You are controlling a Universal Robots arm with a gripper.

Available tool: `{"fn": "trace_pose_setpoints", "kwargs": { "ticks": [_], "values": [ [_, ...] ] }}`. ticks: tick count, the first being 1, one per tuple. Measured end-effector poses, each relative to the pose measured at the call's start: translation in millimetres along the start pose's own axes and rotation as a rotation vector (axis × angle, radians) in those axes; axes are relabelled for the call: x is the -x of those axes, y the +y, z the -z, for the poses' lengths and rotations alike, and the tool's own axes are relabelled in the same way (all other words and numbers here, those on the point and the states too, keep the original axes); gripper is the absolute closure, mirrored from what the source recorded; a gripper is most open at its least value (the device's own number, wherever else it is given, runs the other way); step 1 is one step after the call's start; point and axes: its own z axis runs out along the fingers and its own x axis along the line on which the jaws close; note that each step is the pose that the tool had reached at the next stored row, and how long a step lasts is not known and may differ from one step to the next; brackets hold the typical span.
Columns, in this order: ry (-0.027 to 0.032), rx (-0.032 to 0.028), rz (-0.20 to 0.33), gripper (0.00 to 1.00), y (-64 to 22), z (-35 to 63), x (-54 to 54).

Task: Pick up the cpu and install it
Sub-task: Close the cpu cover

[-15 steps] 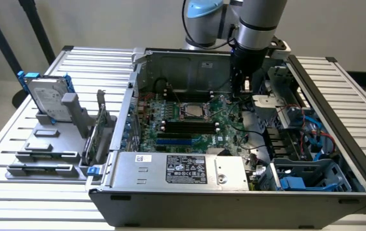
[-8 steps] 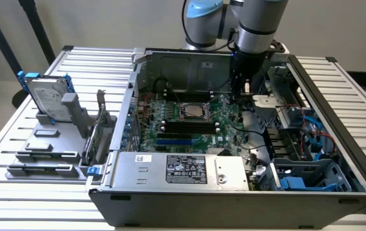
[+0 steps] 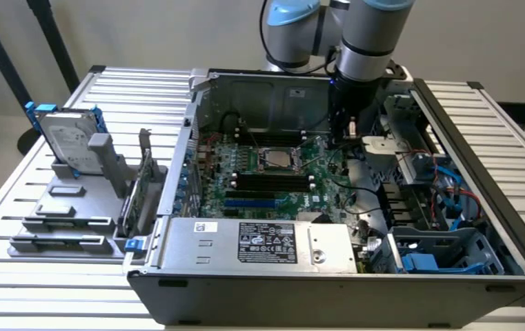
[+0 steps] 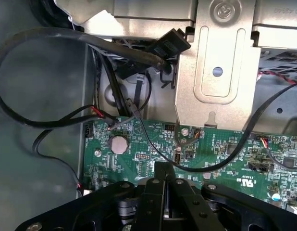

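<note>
- The gripper (image 4: 164, 174) is closest to the wrist camera. Its two black fingers are pressed together and nothing is between them.
- Just under the fingertips is the green motherboard (image 4: 220, 154), with a round silver coin battery (image 4: 118, 144) and thin black cables (image 4: 38, 41) looping over its edge. Behind it stands a stamped plate of bare grey metal (image 4: 218, 77).
- The cpu (image 3: 58, 205) seems to be the small pale square lying flat, face up, in the socket on the motherboard. This is close to the gripper, just left of it in the exterior view. It is square, so it has no clear long axis; its edges run parallel to the socket's edges.
- In a grey holder at the exterior view's left a silver hard drive (image 3: 64, 138) in a blue frame stands upright.
- The arm (image 3: 368, 41) reaches down into the open computer case (image 3: 336, 296), beside the dark metal-framed socket (image 3: 276, 160) — on the exterior view's right of it.
- A grey power supply (image 3: 253, 241) with a label fills the front of the case.
- Everything rests on a table (image 3: 23, 289) of ribbed, light metal slats. Behind it is a plain pale wall.
</note>
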Motion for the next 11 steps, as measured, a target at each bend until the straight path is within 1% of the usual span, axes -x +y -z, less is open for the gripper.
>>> {"fn": "trace_pose_setpoints", "kwargs": {
  "ticks": [1,2,3,4,5,6,7,9,10,11],
  "values": [
    [0.0002,-0.0003,-0.008,0.89,-0.1,-0.7,0.0],
    [0.0001,-0.0019,-0.017,0.89,-0.1,-1.2,0.0],
    [0.0001,-0.0050,-0.026,0.89,-0.1,-1.5,0.0],
    [0.0000,-0.0115,-0.033,0.89,-0.1,-1.5,0.0],
    [0.0005,-0.0218,-0.040,0.89,-0.1,-1.6,0.0],
    [0.0011,-0.0344,-0.047,0.89,-0.2,-1.6,0.0],
    [0.0017,-0.0492,-0.054,0.89,-0.1,-1.6,0.0],
    [0.0030,-0.0835,-0.066,0.89,0.0,-1.4,0.0],
    [0.0065,-0.0959,-0.072,0.89,-0.3,-1.9,-0.2],
    [0.0076,-0.1020,-0.076,0.89,-0.3,-1.9,-0.1]
  ]
}}
